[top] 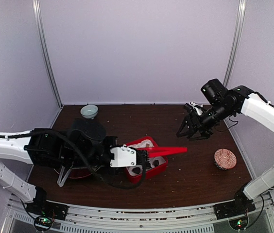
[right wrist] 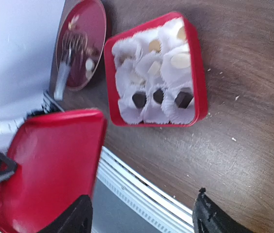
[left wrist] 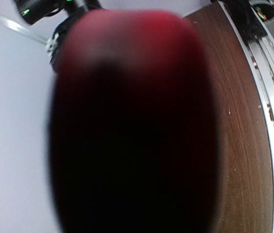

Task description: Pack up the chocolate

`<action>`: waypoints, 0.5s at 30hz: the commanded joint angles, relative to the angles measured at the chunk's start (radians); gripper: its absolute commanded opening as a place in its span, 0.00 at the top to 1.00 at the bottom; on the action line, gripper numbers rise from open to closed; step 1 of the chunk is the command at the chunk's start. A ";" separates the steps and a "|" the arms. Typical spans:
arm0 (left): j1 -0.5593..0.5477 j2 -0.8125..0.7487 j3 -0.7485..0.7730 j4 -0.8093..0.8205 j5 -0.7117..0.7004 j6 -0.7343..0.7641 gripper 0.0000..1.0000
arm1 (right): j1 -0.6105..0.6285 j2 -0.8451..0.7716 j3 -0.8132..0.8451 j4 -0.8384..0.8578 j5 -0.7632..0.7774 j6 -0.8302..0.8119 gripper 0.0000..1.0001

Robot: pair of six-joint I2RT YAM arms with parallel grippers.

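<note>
Right wrist, chocolate (right wrist: pixel 157 95) beyond gripper (right wrist: pixel 142 213), lid (right wrist: pixel 49 170) nearer

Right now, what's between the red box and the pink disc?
Bare table, top view; tip of the held red lid overhangs near the red box.

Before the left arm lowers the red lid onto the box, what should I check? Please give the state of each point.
1. Grip: left gripper shut on red lid: ok.
2. Lid level over red box: not ok; it is steeply tilted, jutting right.
3. Other arm: right gripper open, empty, raised clear of box: ok.
4. Every paper cup holds chocolate: cannot tell; two cups are unclear.
5. Nothing left on red plate: not ok; a pale piece lies beside the tongs.
</note>
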 commanded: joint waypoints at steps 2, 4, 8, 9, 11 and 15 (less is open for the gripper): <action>0.026 -0.108 -0.064 0.086 -0.060 -0.332 1.00 | -0.101 0.034 -0.104 0.333 -0.008 0.136 0.21; 0.053 -0.143 -0.082 0.094 -0.065 -0.417 1.00 | -0.089 0.100 -0.095 0.358 -0.005 0.128 0.18; 0.142 -0.216 -0.127 0.126 -0.026 -0.590 1.00 | -0.062 0.207 -0.097 0.476 0.009 0.159 0.11; 0.166 -0.239 -0.143 0.140 -0.015 -0.637 1.00 | -0.058 0.234 -0.098 0.500 0.010 0.164 0.10; 0.209 -0.281 -0.177 0.167 -0.008 -0.734 1.00 | -0.050 0.286 -0.098 0.535 0.013 0.166 0.08; 0.284 -0.350 -0.237 0.198 -0.001 -0.883 1.00 | -0.037 0.377 -0.096 0.623 0.004 0.185 0.06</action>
